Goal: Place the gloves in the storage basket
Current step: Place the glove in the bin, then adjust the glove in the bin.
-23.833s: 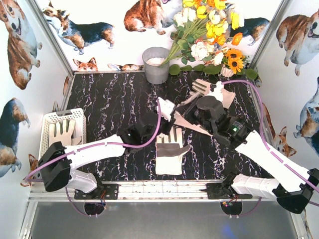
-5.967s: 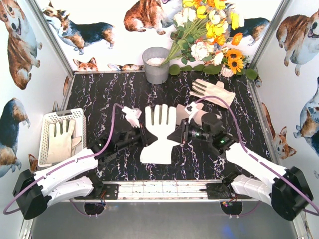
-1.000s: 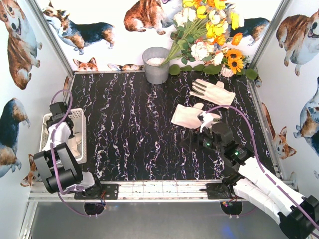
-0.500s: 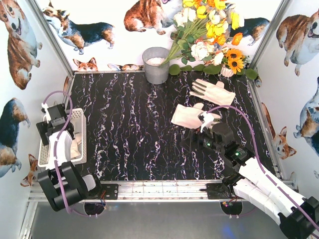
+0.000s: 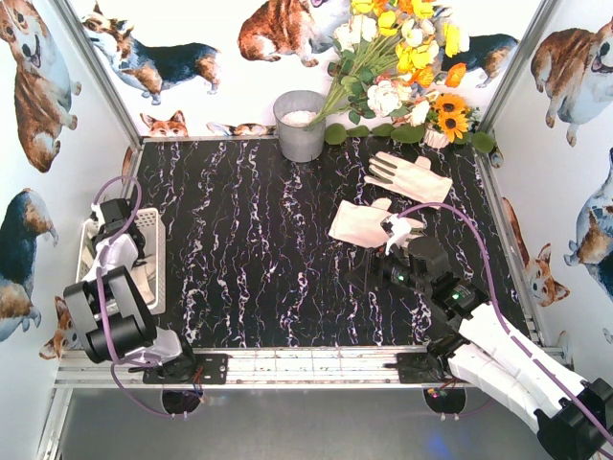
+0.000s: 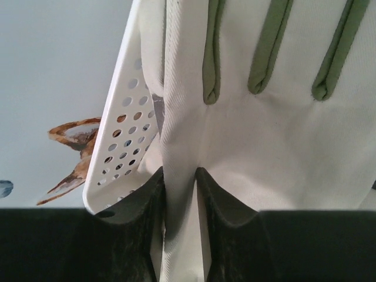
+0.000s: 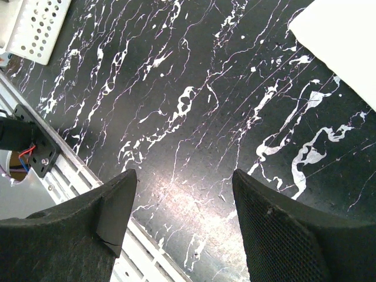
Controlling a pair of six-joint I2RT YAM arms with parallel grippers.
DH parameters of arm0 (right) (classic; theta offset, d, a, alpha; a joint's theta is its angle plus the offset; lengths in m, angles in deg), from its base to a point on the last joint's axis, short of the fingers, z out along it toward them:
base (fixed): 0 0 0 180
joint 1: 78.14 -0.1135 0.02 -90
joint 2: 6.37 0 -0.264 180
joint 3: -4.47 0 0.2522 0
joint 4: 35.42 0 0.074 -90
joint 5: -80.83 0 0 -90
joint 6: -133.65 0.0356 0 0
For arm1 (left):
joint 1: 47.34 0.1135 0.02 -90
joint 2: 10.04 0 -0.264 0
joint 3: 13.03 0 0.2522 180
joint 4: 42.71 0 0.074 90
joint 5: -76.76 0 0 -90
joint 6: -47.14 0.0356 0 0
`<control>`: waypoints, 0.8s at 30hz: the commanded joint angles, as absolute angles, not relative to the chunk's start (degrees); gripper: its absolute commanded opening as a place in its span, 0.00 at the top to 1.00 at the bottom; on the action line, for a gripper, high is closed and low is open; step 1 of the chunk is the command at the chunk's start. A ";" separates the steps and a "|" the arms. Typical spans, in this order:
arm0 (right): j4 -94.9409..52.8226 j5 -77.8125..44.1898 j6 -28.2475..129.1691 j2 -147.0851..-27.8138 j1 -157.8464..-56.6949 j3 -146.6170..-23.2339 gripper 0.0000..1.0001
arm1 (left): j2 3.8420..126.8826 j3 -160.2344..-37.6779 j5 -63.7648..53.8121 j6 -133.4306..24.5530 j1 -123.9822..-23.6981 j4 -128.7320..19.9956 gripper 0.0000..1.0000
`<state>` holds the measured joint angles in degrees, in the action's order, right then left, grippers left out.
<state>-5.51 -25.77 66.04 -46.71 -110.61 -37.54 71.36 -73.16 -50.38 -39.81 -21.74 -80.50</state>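
Observation:
In the left wrist view my left gripper [image 6: 179,176] is shut on a raised fold of a cream-white glove [image 6: 264,135] with olive strips between its fingers. The glove lies in the white storage basket [image 6: 126,117], whose perforated wall stands just to the left. From above, the left gripper [image 5: 115,222] sits over the basket [image 5: 159,261] at the table's left edge. Two more gloves lie on the black marbled table: one flat at mid right [image 5: 362,222], one further back [image 5: 412,177]. My right gripper [image 5: 372,276] hangs open and empty over bare table [image 7: 183,176], in front of the nearer glove [image 7: 346,41].
A grey metal bucket [image 5: 300,125] stands at the back centre beside a bunch of artificial flowers [image 5: 402,67]. The metal front rail [image 7: 147,247] runs along the table's front edge. A corner of the basket [image 7: 35,26] shows far left in the right wrist view.
The left gripper opened over the basket, then closed on a fold of the glove lying in it, having moved over from mid-table. The right arm has moved lower and its gripper has opened.

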 commanded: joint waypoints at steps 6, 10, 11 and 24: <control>-8.32 -27.14 65.81 -45.90 -110.49 -36.53 0.33 | 74.24 -75.42 -46.47 -37.49 -21.36 -77.53 0.85; -7.87 -26.67 65.49 -45.50 -110.49 -36.62 0.33 | 73.77 -74.44 -39.07 -34.94 -21.70 -75.02 1.00; -7.86 -26.58 65.45 -45.46 -110.49 -36.70 0.33 | 73.37 -74.12 -37.71 -34.38 -21.73 -74.53 1.00; -7.94 -26.68 65.36 -45.66 -110.49 -36.63 0.33 | 69.12 -70.82 -29.34 -27.47 -28.45 -71.17 1.00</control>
